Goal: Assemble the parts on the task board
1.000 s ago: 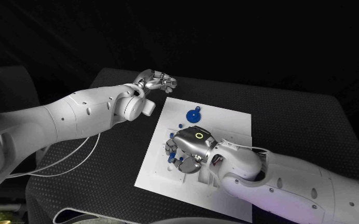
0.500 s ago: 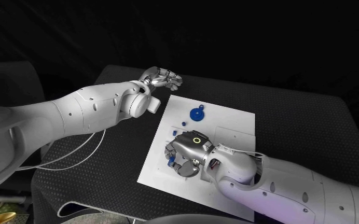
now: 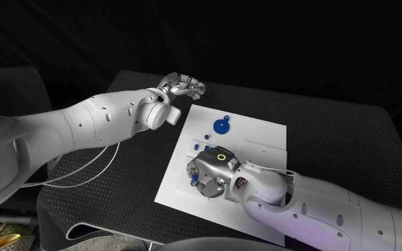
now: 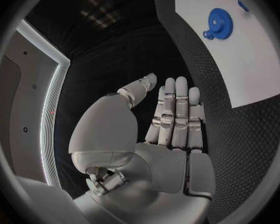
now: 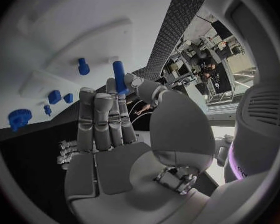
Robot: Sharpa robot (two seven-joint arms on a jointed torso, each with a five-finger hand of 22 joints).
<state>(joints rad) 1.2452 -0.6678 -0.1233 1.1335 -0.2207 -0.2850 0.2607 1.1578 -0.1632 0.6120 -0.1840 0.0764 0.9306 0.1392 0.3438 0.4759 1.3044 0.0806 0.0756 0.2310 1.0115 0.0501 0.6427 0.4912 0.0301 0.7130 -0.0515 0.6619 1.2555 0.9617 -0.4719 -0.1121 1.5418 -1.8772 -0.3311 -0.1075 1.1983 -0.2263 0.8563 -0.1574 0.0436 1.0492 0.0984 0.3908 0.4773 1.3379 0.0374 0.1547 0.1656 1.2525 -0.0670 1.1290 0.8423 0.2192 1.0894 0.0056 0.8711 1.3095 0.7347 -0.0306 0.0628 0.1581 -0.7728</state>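
Over task board, right hand (pinching blue peg)

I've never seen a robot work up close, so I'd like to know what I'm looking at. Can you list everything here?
task board: one, white, middle of the table
blue gear: one, blue, lying on the board's far part
small parts: at least four, blue, on the board near the right robot hand
peg: one, blue, apparently pinched at the right robot hand's fingertips
table: one, black
cable: one, white, under the left arm
left robot hand: silver, empty, beyond the board's far corner
right robot hand: silver, over the board
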